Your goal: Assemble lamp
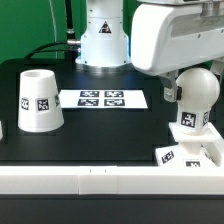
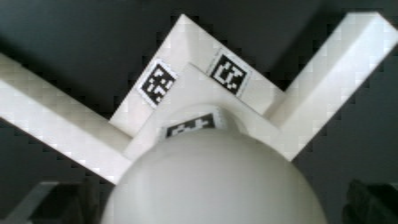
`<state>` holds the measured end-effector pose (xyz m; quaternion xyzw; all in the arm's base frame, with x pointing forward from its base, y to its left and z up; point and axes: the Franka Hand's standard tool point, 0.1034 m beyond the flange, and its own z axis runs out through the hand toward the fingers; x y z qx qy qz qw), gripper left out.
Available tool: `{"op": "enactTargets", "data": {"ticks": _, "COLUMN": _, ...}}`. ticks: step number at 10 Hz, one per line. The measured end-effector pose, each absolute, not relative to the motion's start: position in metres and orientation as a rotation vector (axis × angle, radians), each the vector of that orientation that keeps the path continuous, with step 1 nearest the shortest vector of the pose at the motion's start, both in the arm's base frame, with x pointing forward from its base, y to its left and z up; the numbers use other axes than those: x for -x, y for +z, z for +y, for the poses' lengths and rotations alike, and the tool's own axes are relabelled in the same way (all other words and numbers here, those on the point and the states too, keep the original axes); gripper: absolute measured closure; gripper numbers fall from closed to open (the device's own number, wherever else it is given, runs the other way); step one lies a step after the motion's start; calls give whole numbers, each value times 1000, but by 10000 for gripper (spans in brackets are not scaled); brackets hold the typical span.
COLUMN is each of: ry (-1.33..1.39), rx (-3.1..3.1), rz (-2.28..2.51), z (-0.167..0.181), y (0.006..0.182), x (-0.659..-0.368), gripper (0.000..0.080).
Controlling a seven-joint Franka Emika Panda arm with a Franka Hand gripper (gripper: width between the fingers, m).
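The rounded white bulb [image 1: 198, 90] stands upright on the flat square base [image 1: 188, 154] at the exterior view's front right, tags showing on both. In the wrist view the bulb's dome [image 2: 199, 178] fills the middle, with the tagged base [image 2: 187, 88] beyond it. My gripper [image 1: 192, 84] hangs around the bulb's top, open. In the wrist view the gripper [image 2: 205, 203] has a dark finger on each side, both of its fingers [image 2: 43, 200] standing clear of the dome, and nothing is held. The tapered shade [image 1: 40, 101] stands mouth down at the exterior view's left, apart.
The marker board [image 1: 103, 99] lies flat mid-table behind the parts. White rails [image 1: 90, 183] run along the table's front edge and meet in a corner around the base [image 2: 320, 90]. The robot's white pedestal [image 1: 103, 40] stands at the back.
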<state>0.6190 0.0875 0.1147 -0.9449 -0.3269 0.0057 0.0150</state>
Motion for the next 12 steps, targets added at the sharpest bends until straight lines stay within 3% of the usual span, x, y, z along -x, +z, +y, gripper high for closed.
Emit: {"op": "enactTargets", "data": {"ticks": 12, "ry": 113, "rx": 2273, "rz": -2270, "z": 90, "y": 112, "x": -623, "gripper": 101}}
